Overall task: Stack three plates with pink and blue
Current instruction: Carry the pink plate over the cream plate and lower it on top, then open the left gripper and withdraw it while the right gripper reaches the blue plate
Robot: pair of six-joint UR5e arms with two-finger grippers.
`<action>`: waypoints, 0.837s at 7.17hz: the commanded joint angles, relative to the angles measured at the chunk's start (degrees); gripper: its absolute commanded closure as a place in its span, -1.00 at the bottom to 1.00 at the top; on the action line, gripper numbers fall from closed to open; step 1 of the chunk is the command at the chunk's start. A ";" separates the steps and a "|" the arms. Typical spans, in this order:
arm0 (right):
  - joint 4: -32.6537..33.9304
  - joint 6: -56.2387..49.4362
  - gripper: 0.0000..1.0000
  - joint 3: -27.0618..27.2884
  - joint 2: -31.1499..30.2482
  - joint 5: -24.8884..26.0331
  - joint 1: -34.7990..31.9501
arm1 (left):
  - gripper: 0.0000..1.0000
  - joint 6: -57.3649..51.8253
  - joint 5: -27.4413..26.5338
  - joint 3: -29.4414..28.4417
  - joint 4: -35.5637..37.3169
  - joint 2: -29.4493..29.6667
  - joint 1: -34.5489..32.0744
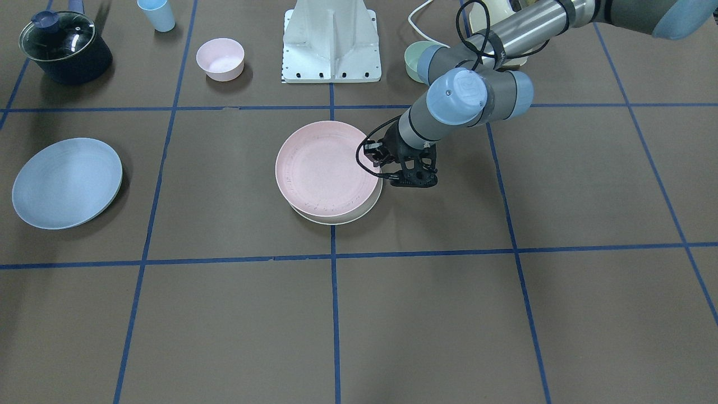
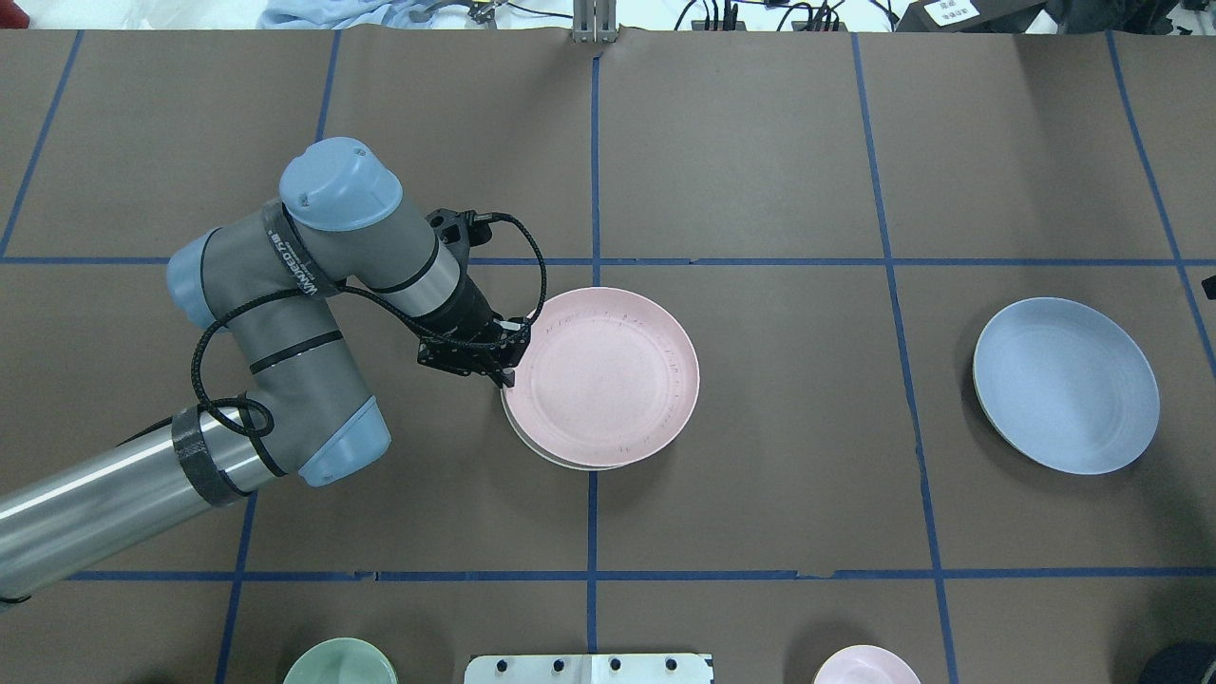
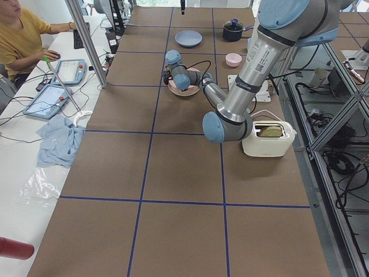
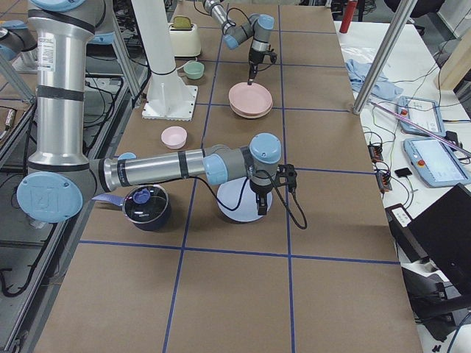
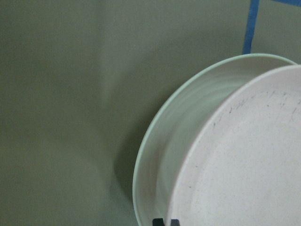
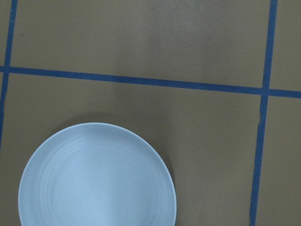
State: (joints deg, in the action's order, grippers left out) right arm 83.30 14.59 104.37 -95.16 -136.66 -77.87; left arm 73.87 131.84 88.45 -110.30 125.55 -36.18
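The pale pink plate (image 1: 325, 168) is held just above the cream-white plate (image 1: 367, 209) at the table's middle, shifted a little so the cream rim shows. My left gripper (image 2: 503, 373) is shut on the pink plate's rim on the robot's left side. In the left wrist view its fingertips (image 5: 165, 221) pinch the pink plate (image 5: 244, 165) over the cream plate (image 5: 160, 155). The pale blue plate (image 2: 1066, 385) lies alone far to the robot's right. My right gripper (image 4: 261, 208) hovers over the blue plate (image 6: 96, 176); I cannot tell if it is open.
Along the robot's side stand a small pink bowl (image 1: 220, 58), a green bowl (image 1: 414, 60), a light blue cup (image 1: 157, 14), a lidded dark pot (image 1: 64, 46), the robot base (image 1: 332, 42) and a toaster (image 3: 268, 137). An operator (image 3: 20, 34) sits beside the table.
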 commanded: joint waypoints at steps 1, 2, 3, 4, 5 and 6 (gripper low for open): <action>0.02 0.00 -1.00 -0.04 0.07 0.08 0.00 | 0.47 -0.04 -0.01 -0.12 -0.27 -0.13 0.06; 0.02 0.00 -1.00 0.04 0.07 0.08 0.00 | 0.20 -0.04 -0.01 -0.12 -0.27 -0.13 0.06; 0.02 0.00 -1.00 -0.04 0.07 0.08 0.00 | 0.08 -0.04 -0.01 0.31 -0.27 -0.13 0.06; 0.02 0.09 -1.00 -0.04 0.07 0.00 0.26 | 0.08 0.13 -0.01 2.06 -0.10 -0.39 -0.11; 0.02 1.83 -1.00 -0.22 0.07 0.08 2.35 | 0.09 0.14 -0.01 3.99 0.34 -0.74 -1.68; -0.07 4.19 -1.00 -0.39 0.07 1.39 4.55 | 0.11 -0.04 0.25 7.40 0.61 -3.27 -4.57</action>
State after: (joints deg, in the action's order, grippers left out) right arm 83.31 16.38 104.17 -95.10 -136.30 -75.73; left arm 73.94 131.89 92.41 -110.06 124.35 -38.03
